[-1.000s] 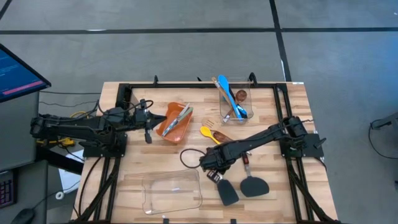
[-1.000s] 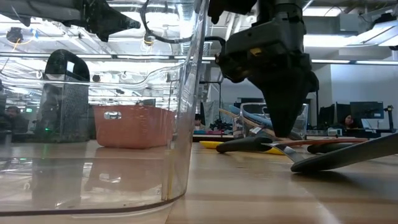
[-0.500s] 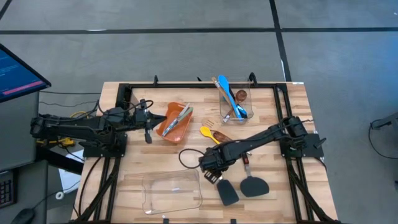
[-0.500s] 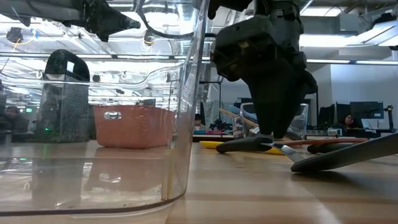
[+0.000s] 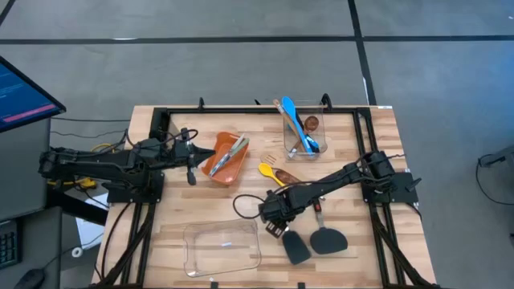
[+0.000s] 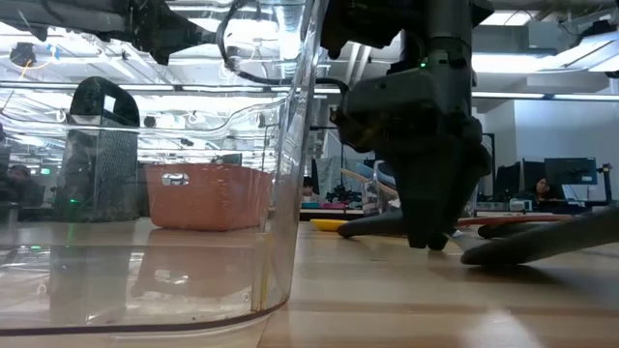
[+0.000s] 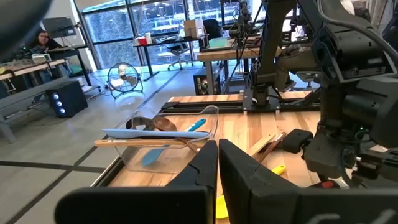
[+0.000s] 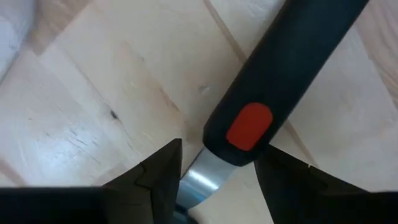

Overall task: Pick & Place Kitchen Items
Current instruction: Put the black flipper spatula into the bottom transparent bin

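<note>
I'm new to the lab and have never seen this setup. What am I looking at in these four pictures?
Two dark robot arms work at a wooden table. One camera looks straight down, one sits at table height, and one rides on each wrist. The left gripper waits shut beside an orange bin holding metal tools. The right gripper is open and lowered around the dark handle with a red spot of a black spatula; nothing is gripped. A second black spatula lies beside it. A clear container at the back holds blue and wooden spoons; another clear container stands in front.
</note>
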Tool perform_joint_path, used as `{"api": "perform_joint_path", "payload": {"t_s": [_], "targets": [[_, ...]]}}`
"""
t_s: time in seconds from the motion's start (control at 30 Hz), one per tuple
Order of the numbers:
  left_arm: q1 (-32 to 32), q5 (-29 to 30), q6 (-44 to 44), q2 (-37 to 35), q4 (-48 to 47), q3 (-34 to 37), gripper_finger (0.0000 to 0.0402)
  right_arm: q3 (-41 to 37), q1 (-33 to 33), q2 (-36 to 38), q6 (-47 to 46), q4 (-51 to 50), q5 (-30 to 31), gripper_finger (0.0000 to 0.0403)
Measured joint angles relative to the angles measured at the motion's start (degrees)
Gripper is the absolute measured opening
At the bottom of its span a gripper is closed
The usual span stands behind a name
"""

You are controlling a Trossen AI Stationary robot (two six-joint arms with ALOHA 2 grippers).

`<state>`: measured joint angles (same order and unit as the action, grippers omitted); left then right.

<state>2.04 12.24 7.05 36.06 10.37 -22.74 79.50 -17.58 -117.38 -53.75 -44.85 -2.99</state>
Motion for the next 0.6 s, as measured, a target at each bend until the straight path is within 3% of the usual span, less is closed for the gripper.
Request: {"api": "perform_joint_path", "payload": {"t_s": [0.17, 0.43, 0.6], "targets": [[0.0, -0.1, 0.0, 0.0, 0.0, 0.0, 0.0004, 0.0, 0.1, 0.0, 0.3, -0.6, 0.2, 0.0156], [0.0, 0.0, 0.0, 0.0, 0.0, 0.0, 0.0004, 0.0, 0.0, 0.0, -0.3, -1.3, 1.7, 0.0071], [0.0, 0.0, 0.0, 0.0, 0.0, 0.0, 0.0004, 0.0, 0.0, 0.1, -0.3, -1.5, 1.9, 0.0061]]}}
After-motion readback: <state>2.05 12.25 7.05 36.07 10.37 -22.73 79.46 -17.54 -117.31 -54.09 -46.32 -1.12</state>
